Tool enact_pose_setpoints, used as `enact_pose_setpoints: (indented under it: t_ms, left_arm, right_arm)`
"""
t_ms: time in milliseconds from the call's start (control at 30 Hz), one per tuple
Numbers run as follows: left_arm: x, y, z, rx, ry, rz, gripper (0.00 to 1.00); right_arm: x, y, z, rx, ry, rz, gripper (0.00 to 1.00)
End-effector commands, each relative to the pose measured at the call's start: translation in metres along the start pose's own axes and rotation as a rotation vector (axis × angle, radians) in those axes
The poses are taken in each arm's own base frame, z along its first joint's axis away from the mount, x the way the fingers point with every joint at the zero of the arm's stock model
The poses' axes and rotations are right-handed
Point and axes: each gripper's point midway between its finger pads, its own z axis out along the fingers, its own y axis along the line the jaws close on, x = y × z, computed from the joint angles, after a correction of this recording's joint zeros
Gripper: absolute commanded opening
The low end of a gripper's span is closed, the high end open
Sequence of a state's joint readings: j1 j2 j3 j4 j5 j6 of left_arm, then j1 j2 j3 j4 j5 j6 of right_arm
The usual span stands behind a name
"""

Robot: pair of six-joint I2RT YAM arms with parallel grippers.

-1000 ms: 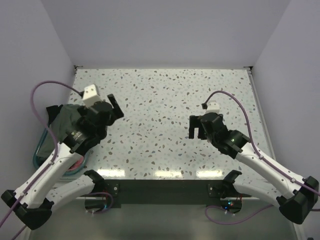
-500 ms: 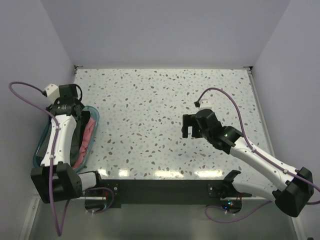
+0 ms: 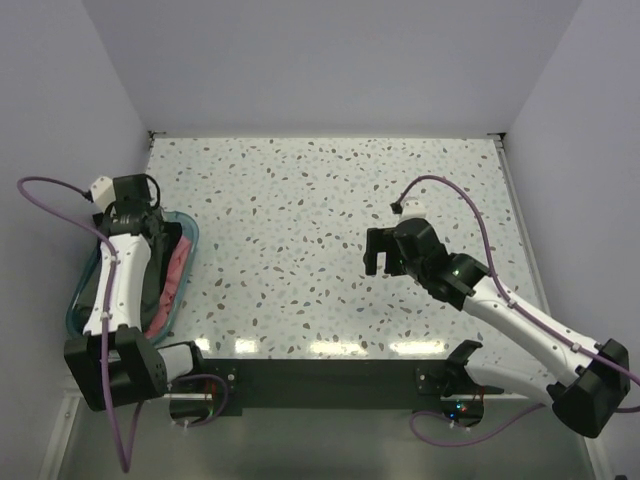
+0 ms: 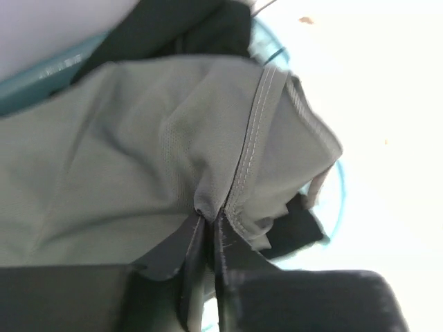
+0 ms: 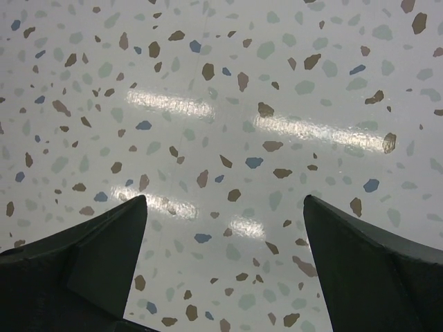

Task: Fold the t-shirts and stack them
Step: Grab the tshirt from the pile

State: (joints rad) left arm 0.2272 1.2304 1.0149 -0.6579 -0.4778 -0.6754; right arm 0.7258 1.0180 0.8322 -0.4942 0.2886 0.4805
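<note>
Looking through the left wrist camera gives you what the overhead view hides: your left gripper (image 4: 208,225) is pinched almost closed on a fold of the olive-green t-shirt (image 4: 138,159), right beside its double-stitched hem. That shirt is heaped inside the teal tub (image 4: 41,72), with the black t-shirt (image 4: 187,28) bunched beside it against the tub's rim. Only the overhead view shows the pink t-shirt (image 3: 177,268), lying in the tub along its table-side wall. From above, your left arm (image 3: 115,285) runs lengthwise over the tub, with its wrist bent down at the tub's far end. Your right gripper (image 3: 378,252) hangs well apart from the tub, over the middle of the table (image 3: 300,180). Its wrist camera shows both dark fingers (image 5: 90,256) spread wide, gripping nothing. The olive cloth is a fine matte knit, softly creased. The tub is smooth, translucent plastic. The table is glossy white, speckled with brown, blue and grey chips.
</note>
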Motion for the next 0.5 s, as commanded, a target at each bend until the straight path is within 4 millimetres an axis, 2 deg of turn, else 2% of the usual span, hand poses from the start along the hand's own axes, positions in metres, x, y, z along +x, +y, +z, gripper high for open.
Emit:
enact_pose_setpoints:
  t_ms: [0,33,67,133,167,233,267,300,333,367,400,433,467]
  left_arm:
    - [-0.062,-0.018,-0.053,0.165,-0.158,-0.054,0.06]
    - [-0.069,-0.018,-0.063,0.185,-0.179,-0.044,0.05]
    - [-0.083,-0.022,-0.082,0.24,-0.212,-0.053,0.03]
    - [-0.094,-0.025,-0.101,0.294,-0.238,-0.038,0.0]
    - [-0.104,-0.035,-0.122,0.382,-0.258,-0.036,0.0]
    - [-0.114,-0.047,-0.146,0.486,-0.281,-0.012,0.0]
    - [-0.125,-0.061,-0.171,0.594,-0.3,-0.006,0.0]
    - [-0.127,-0.071,-0.186,0.655,-0.302,0.007,0.0]
    - [-0.141,-0.078,-0.215,0.727,-0.337,0.005,0.0]
    - [-0.142,-0.09,-0.227,0.782,-0.328,0.02,0.0]
    - [-0.136,-0.108,-0.252,0.868,-0.321,0.051,0.0]
    - [-0.147,-0.115,-0.284,0.942,-0.355,0.04,0.0]
    - [-0.144,-0.129,-0.294,0.985,-0.338,0.056,0.0]
  right_arm:
    - [-0.029,0.014,-0.013,-0.057,-0.074,0.019,0.99]
    - [-0.031,0.015,-0.014,-0.06,-0.073,0.018,0.99]
    - [-0.033,0.016,-0.015,-0.062,-0.075,0.015,0.99]
    - [-0.039,0.02,-0.018,-0.072,-0.081,0.016,0.99]
    - [-0.041,0.021,-0.017,-0.074,-0.081,0.013,0.99]
    - [-0.049,0.025,-0.021,-0.083,-0.093,0.014,0.99]
    - [-0.053,0.026,-0.021,-0.084,-0.095,0.012,0.99]
    - [-0.064,0.03,-0.026,-0.094,-0.118,0.016,0.99]
    - [-0.068,0.031,-0.028,-0.092,-0.126,0.013,0.99]
    - [-0.074,0.032,-0.031,-0.094,-0.137,0.015,0.99]
    - [-0.087,0.036,-0.037,-0.103,-0.163,0.017,0.99]
    - [-0.092,0.036,-0.04,-0.1,-0.171,0.015,0.99]
    - [-0.099,0.036,-0.043,-0.097,-0.187,0.017,0.99]
